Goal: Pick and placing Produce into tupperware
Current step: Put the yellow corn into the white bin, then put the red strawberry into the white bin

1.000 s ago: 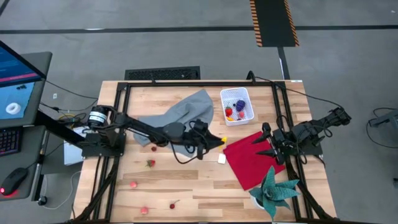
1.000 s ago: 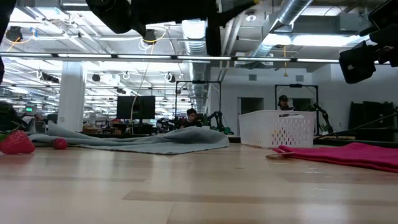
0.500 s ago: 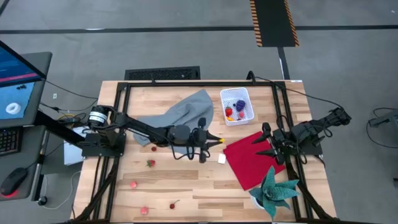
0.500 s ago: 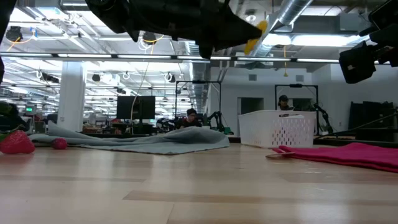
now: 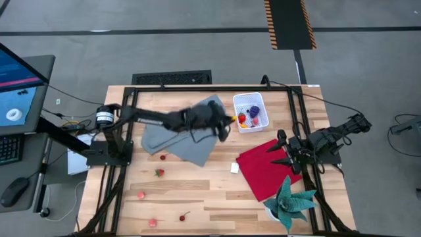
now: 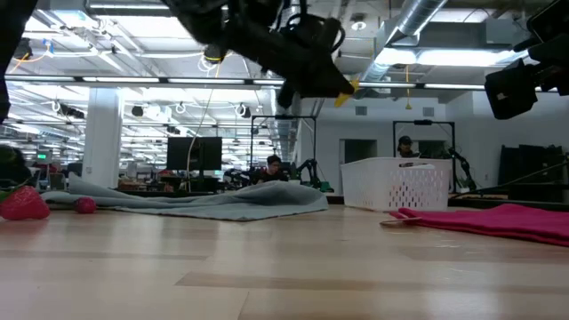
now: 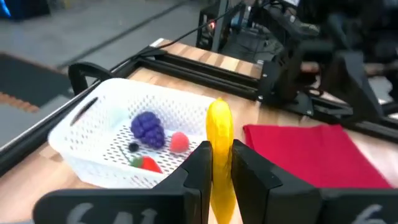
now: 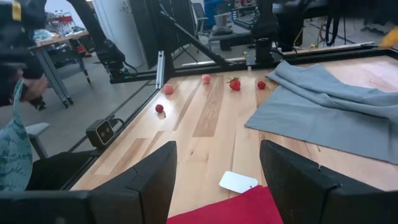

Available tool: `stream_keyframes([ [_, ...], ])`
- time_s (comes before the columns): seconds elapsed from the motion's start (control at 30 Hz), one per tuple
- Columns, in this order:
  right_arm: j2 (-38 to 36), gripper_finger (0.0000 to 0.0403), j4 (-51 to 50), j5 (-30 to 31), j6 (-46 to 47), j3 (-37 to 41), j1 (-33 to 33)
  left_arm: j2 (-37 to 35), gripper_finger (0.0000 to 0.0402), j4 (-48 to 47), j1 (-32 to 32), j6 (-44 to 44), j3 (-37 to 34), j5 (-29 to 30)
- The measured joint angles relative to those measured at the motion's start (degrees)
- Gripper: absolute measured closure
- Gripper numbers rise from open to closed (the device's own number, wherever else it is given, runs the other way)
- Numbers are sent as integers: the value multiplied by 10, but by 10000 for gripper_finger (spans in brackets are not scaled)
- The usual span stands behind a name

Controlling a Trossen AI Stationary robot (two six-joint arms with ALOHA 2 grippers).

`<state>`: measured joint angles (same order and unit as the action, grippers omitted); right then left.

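The left gripper [image 7: 219, 180] hung just short of the white tub [image 5: 250, 111], fingers clamped on a yellow banana [image 7: 220, 143], while the right gripper [image 5: 283, 151] waited with fingers spread over the red cloth [image 5: 266, 168].

A white perforated tupperware [image 7: 102, 134] holds a purple grape bunch [image 7: 148, 128] and red berry [image 7: 147, 163]; a yellow piece [image 7: 219, 155], grey cloth [image 5: 187, 128], red cloth [image 5: 266, 168] and pale wooden bench [image 5: 197, 191] surround it.
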<state>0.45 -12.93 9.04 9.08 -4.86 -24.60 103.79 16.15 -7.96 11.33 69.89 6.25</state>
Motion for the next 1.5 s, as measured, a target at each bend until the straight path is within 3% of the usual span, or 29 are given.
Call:
stream_keyframes([
  [0.13,0,148,0,0,0,0,0,1,358,-106,-40,31,81,-52],
  [0.23,0,148,0,0,0,0,0,13,358,-133,-67,51,136,-103],
  [0.33,0,148,0,0,0,0,0,50,358,-141,-90,80,186,-173],
  [0.43,0,148,0,0,0,0,0,96,358,-179,-104,100,243,-197],
  [0.67,0,148,0,0,0,0,0,218,349,-325,-115,110,398,-204],
  [0.93,0,148,0,0,0,0,0,307,283,-370,-113,115,502,-212],
  [1.1,0,148,0,0,0,0,0,312,232,-415,-116,103,529,-200],
  [1.3,0,148,0,0,0,0,0,271,224,-554,-97,20,551,-198],
  [1.5,0,148,0,0,0,0,0,222,242,-609,-50,-13,547,-79],
])
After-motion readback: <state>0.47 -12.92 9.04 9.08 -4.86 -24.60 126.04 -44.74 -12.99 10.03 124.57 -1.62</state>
